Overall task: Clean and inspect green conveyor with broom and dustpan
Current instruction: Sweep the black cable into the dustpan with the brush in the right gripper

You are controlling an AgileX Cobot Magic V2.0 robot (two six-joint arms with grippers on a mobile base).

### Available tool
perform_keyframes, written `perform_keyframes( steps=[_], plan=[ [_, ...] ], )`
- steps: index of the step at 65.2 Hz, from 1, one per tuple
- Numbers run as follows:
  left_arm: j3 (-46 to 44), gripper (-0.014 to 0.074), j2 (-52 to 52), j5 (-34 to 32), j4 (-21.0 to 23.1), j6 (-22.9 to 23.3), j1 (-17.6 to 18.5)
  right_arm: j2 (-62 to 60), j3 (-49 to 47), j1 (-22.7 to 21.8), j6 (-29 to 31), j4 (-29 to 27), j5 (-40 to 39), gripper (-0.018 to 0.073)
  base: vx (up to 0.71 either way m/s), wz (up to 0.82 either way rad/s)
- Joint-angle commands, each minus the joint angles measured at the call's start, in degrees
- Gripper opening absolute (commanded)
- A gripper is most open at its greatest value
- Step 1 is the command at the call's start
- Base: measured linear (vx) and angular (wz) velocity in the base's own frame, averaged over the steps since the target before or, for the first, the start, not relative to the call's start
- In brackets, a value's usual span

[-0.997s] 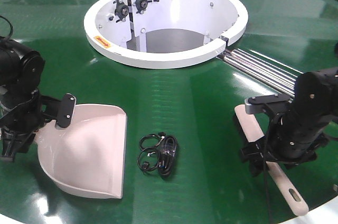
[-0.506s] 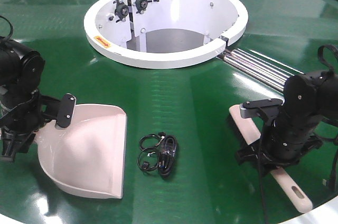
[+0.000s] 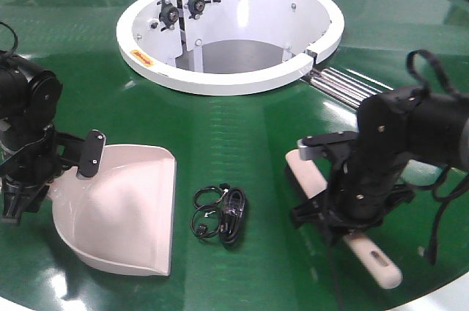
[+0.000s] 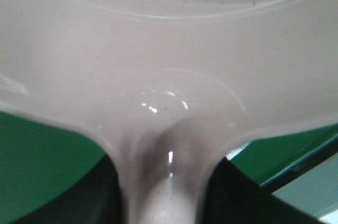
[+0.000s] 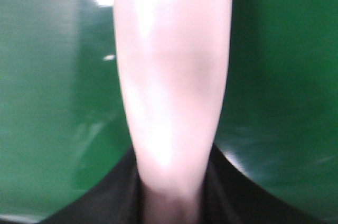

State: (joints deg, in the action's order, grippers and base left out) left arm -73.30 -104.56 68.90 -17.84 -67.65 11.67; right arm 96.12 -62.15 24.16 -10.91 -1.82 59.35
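Observation:
The green conveyor fills the front view. The beige dustpan rests on it at the left, its lip facing right. My left gripper is shut on the dustpan's handle, and the pan's back fills the left wrist view with the gripper around its neck. My right gripper is shut on the beige broom, whose handle end sticks out toward the front. In the right wrist view the broom runs up from the gripper. Its bristles are hidden.
A black coiled cable lies on the belt between the dustpan and the broom. The white ring hub stands at the back centre. Silver steel rails run from it to the right.
My right arm has carried the broom to the left, closer to the black cable. The left arm, the dustpan and the cable have not moved.

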Motion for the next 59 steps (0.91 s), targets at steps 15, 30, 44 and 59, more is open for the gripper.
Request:
perform_keyframes(
  steps=[15,30,44,59],
  plan=[
    [-1.0,-0.0006,2.8,1.5,-0.3,-0.1,0.5,-2.1,-1.7,6.1,-12.5,-0.1,-1.3,-0.0004,0.00,0.00],
    [-1.0,-0.0006,2.8,1.5,-0.3,-0.1,0.5,-2.1,-1.7,6.9,-15.2,-2.9,-1.0,-0.0004,0.00,0.00],
    [-1.0,-0.0006,2.8,1.5,-0.3,-0.1,0.5,-1.7,-1.7,7.3,-15.9,-4.9,-1.3,-0.0004,0.00,0.00],
    [-1.0,-0.0006,2.8,1.5,-0.3,-0.1,0.5,2.9,-2.9,10.0,-16.1,-4.2,-0.7,-0.0004,0.00,0.00]
  ],
)
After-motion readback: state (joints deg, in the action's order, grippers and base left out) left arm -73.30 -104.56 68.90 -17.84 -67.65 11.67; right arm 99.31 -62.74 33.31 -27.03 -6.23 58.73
